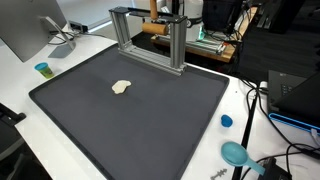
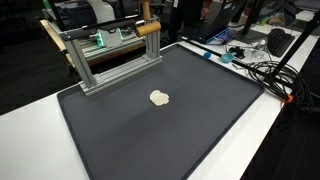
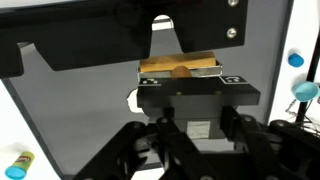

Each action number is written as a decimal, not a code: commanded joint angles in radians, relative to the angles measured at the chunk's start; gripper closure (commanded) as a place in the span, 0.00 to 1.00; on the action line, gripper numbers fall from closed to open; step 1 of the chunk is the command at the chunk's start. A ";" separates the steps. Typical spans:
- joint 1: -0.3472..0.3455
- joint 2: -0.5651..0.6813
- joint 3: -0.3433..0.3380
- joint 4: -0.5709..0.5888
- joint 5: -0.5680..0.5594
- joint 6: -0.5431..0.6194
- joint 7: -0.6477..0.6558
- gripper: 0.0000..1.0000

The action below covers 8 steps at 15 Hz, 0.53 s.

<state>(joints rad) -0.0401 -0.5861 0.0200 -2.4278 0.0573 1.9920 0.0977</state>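
Note:
A wooden roller hangs from my gripper by its handle, at the top of an aluminium frame (image 1: 150,40) at the far edge of the dark mat (image 1: 140,120). In both exterior views my gripper's fingers are out of sight. In the wrist view the roller shows just beyond my gripper (image 3: 197,100), whose jaws stand closed on its handle; the contact itself is hidden by dark parts. A small cream lump (image 1: 121,87) lies loose on the mat, well away from the gripper.
A blue-topped cup (image 1: 43,69) stands left of the mat beside a monitor (image 1: 25,30). A blue cap (image 1: 226,121) and a teal scoop-like thing (image 1: 236,153) lie on the white table (image 1: 20,95) near cables (image 2: 260,70).

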 commanded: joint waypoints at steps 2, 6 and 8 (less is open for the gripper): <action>0.000 0.035 0.006 0.007 -0.052 -0.006 -0.005 0.77; 0.006 0.046 0.006 -0.021 -0.063 0.008 -0.013 0.77; 0.026 0.023 -0.027 -0.047 -0.029 0.014 -0.085 0.77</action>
<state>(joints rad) -0.0348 -0.5284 0.0265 -2.4412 0.0147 1.9922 0.0827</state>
